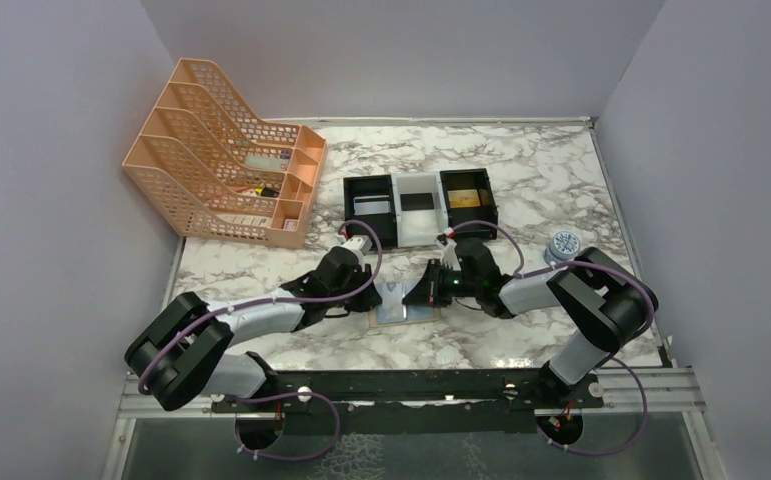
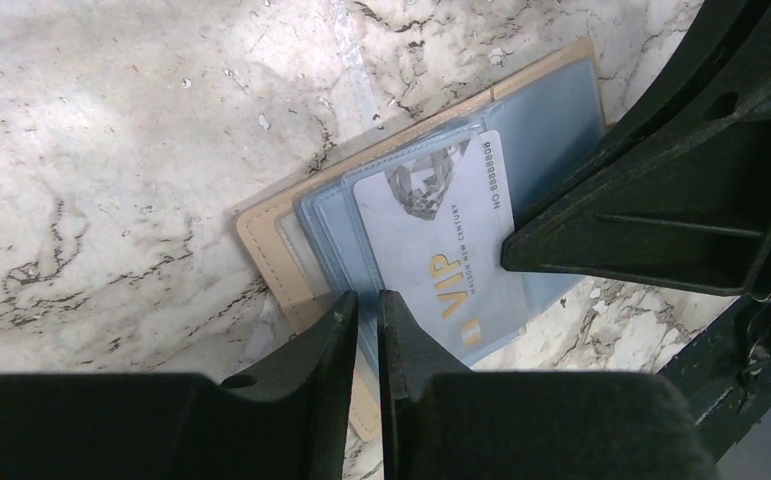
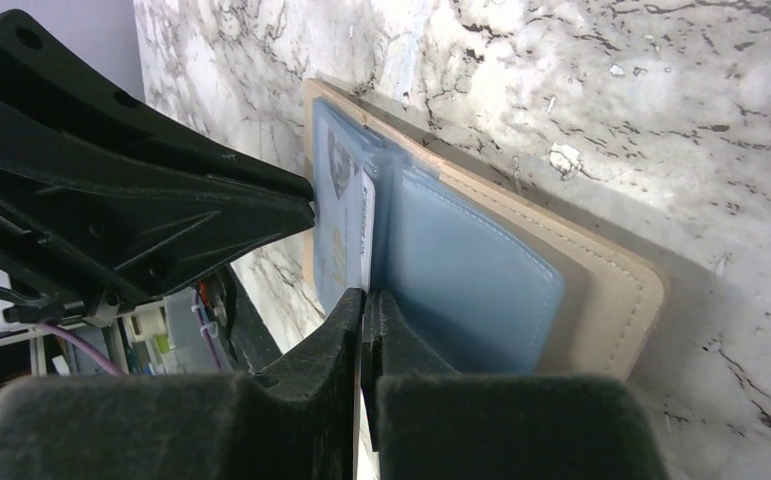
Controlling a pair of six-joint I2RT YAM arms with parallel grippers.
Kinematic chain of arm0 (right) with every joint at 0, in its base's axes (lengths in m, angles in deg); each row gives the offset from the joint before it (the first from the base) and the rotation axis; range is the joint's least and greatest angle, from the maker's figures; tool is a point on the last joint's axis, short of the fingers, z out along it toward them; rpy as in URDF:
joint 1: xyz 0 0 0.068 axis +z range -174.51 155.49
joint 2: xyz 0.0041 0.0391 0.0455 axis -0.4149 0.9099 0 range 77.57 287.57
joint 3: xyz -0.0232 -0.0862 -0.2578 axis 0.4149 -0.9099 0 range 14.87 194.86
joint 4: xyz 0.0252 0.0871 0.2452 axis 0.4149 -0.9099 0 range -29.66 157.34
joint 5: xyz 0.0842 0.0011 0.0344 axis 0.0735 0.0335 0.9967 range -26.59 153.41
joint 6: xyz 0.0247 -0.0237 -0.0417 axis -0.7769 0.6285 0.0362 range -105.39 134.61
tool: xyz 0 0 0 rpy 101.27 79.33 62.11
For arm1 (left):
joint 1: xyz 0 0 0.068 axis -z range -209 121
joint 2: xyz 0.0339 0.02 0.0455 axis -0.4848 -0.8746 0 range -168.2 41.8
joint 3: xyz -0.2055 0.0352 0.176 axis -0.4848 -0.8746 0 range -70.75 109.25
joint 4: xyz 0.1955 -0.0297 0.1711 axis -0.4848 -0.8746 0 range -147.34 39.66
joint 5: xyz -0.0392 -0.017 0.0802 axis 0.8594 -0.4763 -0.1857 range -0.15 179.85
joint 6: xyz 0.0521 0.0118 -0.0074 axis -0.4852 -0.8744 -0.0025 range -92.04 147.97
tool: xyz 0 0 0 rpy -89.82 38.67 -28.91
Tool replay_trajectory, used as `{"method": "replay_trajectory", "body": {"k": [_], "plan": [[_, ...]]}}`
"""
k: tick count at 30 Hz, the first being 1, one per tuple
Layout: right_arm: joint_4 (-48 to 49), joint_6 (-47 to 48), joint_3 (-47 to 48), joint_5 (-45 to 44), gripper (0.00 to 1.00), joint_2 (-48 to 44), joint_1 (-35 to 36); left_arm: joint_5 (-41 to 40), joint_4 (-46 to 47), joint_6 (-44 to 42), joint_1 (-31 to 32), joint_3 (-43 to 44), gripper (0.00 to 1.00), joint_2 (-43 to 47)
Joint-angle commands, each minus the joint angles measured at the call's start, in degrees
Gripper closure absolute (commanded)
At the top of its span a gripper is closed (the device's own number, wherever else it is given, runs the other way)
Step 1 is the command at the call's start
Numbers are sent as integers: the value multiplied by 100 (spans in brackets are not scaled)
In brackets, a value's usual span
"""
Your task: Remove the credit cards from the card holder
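From above, the holder (image 1: 401, 308) lies open on the table (image 1: 531, 180) between both arms. The left wrist view shows the left gripper (image 2: 366, 298) slightly open at the holder's near edge, beside the card (image 2: 431, 240). In the right wrist view, the right gripper (image 3: 363, 296) is pinched shut, seemingly on the card. It should pull flat along the sleeve.

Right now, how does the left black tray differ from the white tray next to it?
The left black tray has black walls and holds a pale grey card. The white tray is white and holds a dark card. Both are open rectangular trays of like size, side by side.
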Motion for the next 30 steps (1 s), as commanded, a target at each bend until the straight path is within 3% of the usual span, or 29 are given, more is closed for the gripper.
{"method": "replay_trajectory", "body": {"k": [1,9,14,17,22,30], "plan": [[-383,238,39,-228,97,-160,19,-136,-274,12,46,-105,82,123],[-478,329,98,-173,94,-94,19,42,-48,65,74,-114,66,586],[-408,280,100,-165,93,-11,19,546,505,23,190,-23,60,329],[-402,272,88,-204,92,-2,17,573,476,-89,267,105,60,-57],[-461,259,65,-253,92,-85,18,248,446,102,303,78,70,-502],[-658,370,95,-299,92,-243,19,-161,238,209,309,-86,75,-419]]}}
